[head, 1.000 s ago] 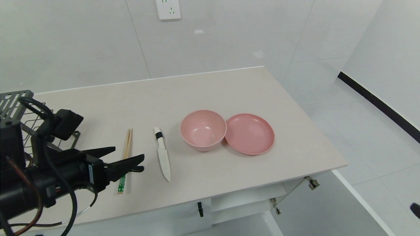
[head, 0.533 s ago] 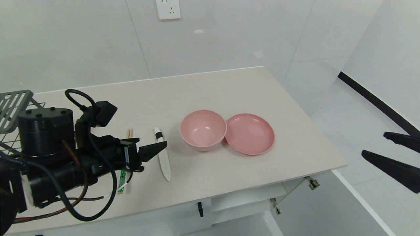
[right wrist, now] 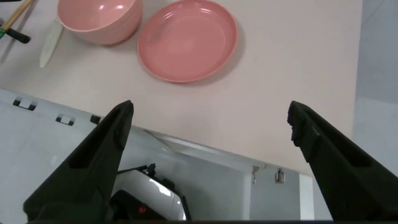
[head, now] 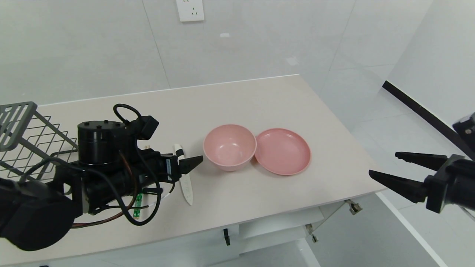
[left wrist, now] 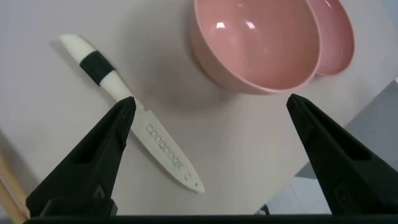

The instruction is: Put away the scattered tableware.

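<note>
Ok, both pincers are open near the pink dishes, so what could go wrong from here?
1. The bowl sits tight against the plate, so lifting either could drag the other toward the counter edge.
2. The left pincer hangs open with one finger over the knife; a descent may knock it.
3. The right pincer is beyond the counter's edge; a low approach might hit it.

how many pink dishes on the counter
2. The pink bowl sits near the counter's middle; the pink plate lies right beside it, on the robot's right. The left arm covers part of the counter, so another could be hidden.
</note>
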Controlling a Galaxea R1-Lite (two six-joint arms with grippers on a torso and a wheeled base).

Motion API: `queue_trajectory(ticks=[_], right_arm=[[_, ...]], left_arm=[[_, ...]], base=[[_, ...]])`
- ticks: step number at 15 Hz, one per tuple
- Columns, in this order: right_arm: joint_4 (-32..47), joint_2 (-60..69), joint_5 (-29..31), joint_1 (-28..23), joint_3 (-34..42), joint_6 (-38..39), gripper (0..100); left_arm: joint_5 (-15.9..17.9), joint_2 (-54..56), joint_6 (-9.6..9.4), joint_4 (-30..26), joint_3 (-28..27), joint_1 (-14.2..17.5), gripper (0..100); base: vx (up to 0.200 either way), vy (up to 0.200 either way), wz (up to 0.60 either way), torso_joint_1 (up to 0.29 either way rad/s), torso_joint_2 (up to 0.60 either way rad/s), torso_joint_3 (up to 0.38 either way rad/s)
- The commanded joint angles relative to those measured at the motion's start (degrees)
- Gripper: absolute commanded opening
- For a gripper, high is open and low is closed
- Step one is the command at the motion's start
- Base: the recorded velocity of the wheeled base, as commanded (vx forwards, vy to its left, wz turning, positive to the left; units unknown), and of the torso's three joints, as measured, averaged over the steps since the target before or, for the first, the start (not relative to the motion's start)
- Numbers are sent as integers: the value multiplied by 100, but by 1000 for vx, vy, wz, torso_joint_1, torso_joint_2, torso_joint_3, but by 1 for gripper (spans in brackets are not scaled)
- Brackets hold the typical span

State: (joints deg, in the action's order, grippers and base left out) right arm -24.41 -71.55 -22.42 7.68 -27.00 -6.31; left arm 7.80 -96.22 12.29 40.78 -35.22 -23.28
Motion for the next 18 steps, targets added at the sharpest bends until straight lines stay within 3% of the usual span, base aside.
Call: queue_trajectory(ticks=[1, 4, 7, 11, 18], right_arm=[[-240, -448, 1, 85, -51, -19, 100], [-557, -922, -8, 137, -341, -1, 100], [-820, -1511, 1, 840, -675, 297, 100], [-978, -1942, 229, 1130, -921, 596, 100], [-1040, -1854, 247, 1122, -648, 552, 100]], left_arm=[[-103, -503, 2, 194, -187, -62, 100], [-147, -705, 19, 255, -398, -71, 100], [-156, -986, 432, 255, -873, -176, 100], [-165, -1356, 494, 255, -1207, -176, 100], [-191, -1593, 591, 229, -1505, -159, 100]], base=[[0, 0, 0, 0, 0, 0], [0, 0, 0, 0, 0, 0], [0, 0, 0, 0, 0, 0], [0, 0, 0, 0, 0, 0], [0, 0, 0, 0, 0, 0]])
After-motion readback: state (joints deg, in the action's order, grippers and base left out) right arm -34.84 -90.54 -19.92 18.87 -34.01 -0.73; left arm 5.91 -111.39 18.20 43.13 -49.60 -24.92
